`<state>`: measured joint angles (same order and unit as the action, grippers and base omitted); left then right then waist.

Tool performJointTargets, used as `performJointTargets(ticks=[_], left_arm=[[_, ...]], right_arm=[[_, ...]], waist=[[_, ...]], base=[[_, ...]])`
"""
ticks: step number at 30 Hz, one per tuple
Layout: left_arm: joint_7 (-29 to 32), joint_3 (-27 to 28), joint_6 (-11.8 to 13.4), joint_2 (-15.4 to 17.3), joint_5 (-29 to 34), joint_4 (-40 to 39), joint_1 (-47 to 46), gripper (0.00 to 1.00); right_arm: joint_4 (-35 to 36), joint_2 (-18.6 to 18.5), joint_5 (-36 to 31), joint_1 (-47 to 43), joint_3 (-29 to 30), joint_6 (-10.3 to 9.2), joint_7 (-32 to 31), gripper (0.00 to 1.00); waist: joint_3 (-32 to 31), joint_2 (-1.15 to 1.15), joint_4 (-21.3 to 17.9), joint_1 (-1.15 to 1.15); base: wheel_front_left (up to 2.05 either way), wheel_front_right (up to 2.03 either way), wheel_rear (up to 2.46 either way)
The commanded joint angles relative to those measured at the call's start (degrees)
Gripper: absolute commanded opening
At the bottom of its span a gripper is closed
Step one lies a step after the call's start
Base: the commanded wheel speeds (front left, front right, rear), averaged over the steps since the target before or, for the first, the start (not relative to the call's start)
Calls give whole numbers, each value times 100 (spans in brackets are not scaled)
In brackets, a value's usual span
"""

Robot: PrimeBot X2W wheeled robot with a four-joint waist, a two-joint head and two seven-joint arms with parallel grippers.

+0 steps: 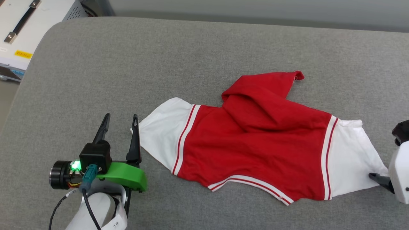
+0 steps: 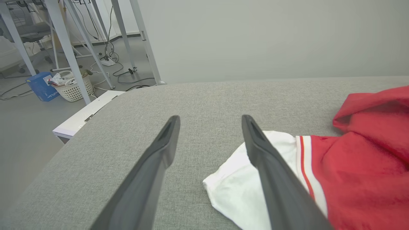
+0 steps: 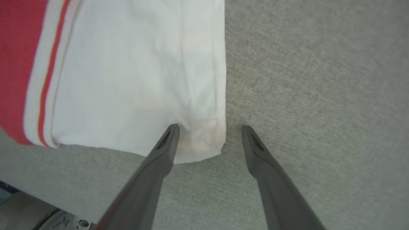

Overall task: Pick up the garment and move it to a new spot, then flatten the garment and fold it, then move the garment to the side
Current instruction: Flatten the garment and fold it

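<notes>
Garment: one garment [image 1: 255,140], soft red cloth with two white sleeves and striped seams, lying rumpled on the grey woven tabletop [image 1: 127,64].
Left gripper [image 1: 121,116]: fingers apart, empty, just beside one sleeve cuff.
Right gripper [image 3: 209,126]: fingers apart, straddling the other sleeve's corner.
Basket [image 2: 75,91]: one, white lattice, on the floor; contents too small to tell.

A lab: metal frame legs [image 2: 65,48], loose floor cables [image 2: 126,74], white equipment case [image 1: 32,35].
</notes>
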<state>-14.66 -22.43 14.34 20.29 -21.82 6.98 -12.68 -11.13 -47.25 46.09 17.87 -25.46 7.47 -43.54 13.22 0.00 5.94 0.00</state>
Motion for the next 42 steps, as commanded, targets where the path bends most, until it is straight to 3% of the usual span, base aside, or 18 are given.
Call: performJointTargets(ticks=[1, 8, 9, 10, 17, 23, 29, 32, 36, 42], left_arm=[[-33, 90, -66, -72, 138, 20, -7, 100], [-33, 459, -323, -285, 452, 142, -14, 100], [-33, 515, -359, -287, 476, 170, -10, 100], [-33, 573, -408, -290, 510, 201, -14, 100], [-33, 755, -925, -117, 561, 440, -286, 100], [582, 673, -1530, 399, 492, 673, -1000, 100], [1916, 480, -1980, 705, 114, 538, -1603, 100], [2966, 261, -2117, 833, -385, 577, -1809, 100], [4178, -158, -2170, 1083, -884, 533, -2037, 100], [5415, -800, -2181, 1390, -1685, 372, -2243, 100]], right_arm=[[-174, 104, -64, 67, -91, 2, 69, 100], [-690, 518, 228, -107, -528, 2, 363, 100], [-688, 543, 273, -93, -559, 2, 456, 40], [-679, 552, 320, -70, -577, 2, 593, 0], [-368, 306, 542, 100, -376, 2, 1490, 0], [136, -115, 726, -74, -67, 2, 1830, 0], [485, -249, 751, -407, 297, 2, 1927, 0], [589, -193, 693, -582, 428, 2, 1909, 0], [694, -74, 594, -694, 540, 2, 1807, 0], [807, 72, 502, -681, 668, 2, 1582, 0]], waist=[[192, 0, 98, 0], [234, 0, 34, 0], [214, 0, -3, 0], [187, 0, -37, 0], [-105, 0, -207, 0], [-322, 0, -322, 0], [-386, 0, -433, 0], [-369, 0, -469, 0], [-294, 0, -522, 0], [-133, 0, -601, 0]], base=[[0, 0, 0], [0, 0, 0], [0, 0, 0], [0, 0, 0], [0, 0, 0], [0, 0, 0], [0, 0, 0], [0, 0, 0], [0, 0, 0], [0, 0, 0]])
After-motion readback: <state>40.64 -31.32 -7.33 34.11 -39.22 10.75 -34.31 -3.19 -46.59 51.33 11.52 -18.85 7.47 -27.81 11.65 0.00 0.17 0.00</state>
